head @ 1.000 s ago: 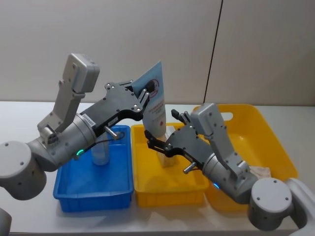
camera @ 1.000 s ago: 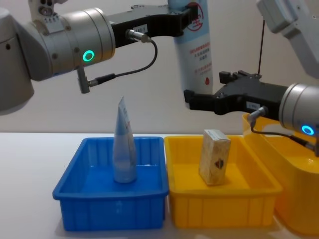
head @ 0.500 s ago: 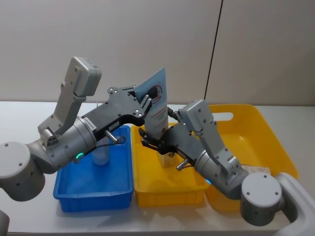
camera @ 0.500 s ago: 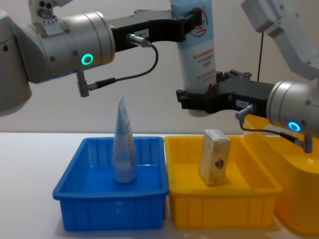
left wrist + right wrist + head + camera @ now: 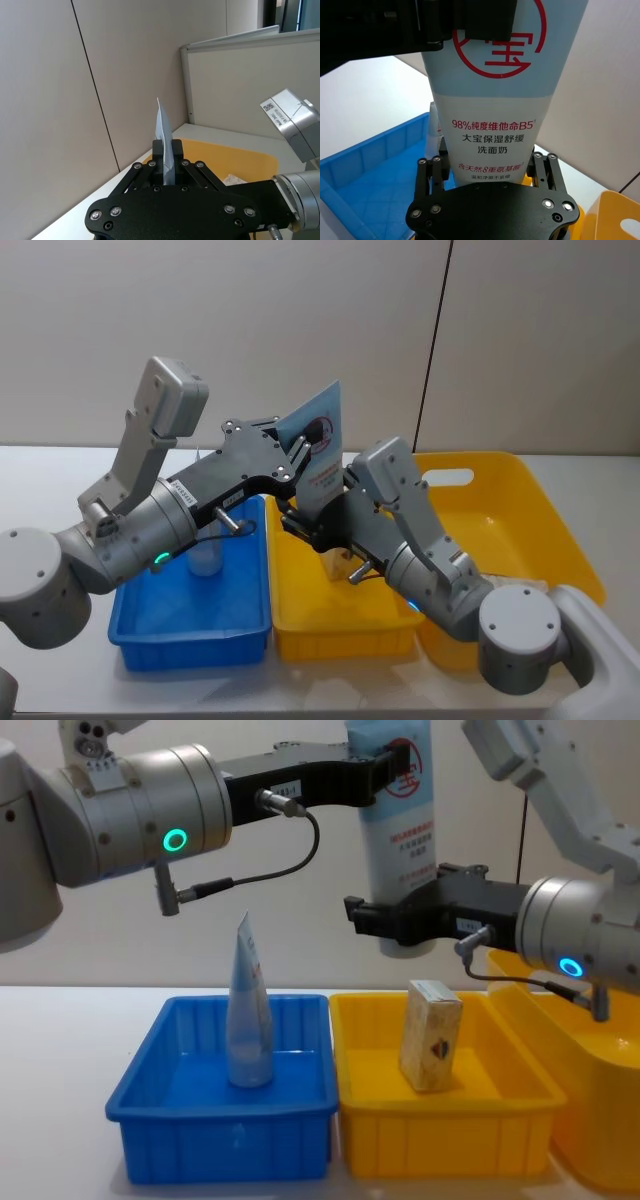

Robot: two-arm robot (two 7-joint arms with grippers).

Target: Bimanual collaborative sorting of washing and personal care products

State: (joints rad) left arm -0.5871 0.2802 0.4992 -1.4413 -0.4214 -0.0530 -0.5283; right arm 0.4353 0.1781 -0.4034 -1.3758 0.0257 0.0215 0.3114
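Note:
A pale-blue squeeze tube point(image 5: 405, 830) with red print hangs upright over the yellow tray, crimped end up. My left gripper point(image 5: 395, 765) is shut on its upper part, also seen in the left wrist view as the tube point(image 5: 162, 125) rising from the gripper point(image 5: 164, 150). My right gripper point(image 5: 400, 925) is open, one finger point(image 5: 434, 172) on either side of the tube's lower end point(image 5: 495, 145). A second tube point(image 5: 248, 1020) stands in the blue tray point(image 5: 220, 1125). A cream box point(image 5: 432, 1035) stands in the yellow tray point(image 5: 440, 1135).
The large yellow handled basket point(image 5: 520, 500) sits to the right of the yellow tray point(image 5: 340, 630), with a pale item point(image 5: 522, 590) inside near my right arm. The blue tray point(image 5: 190, 640) is beside the yellow one on the white table. A grey wall is behind.
My right gripper has moved left until its fingers straddle the tube's lower end. My left gripper has shifted the tube a little to the right.

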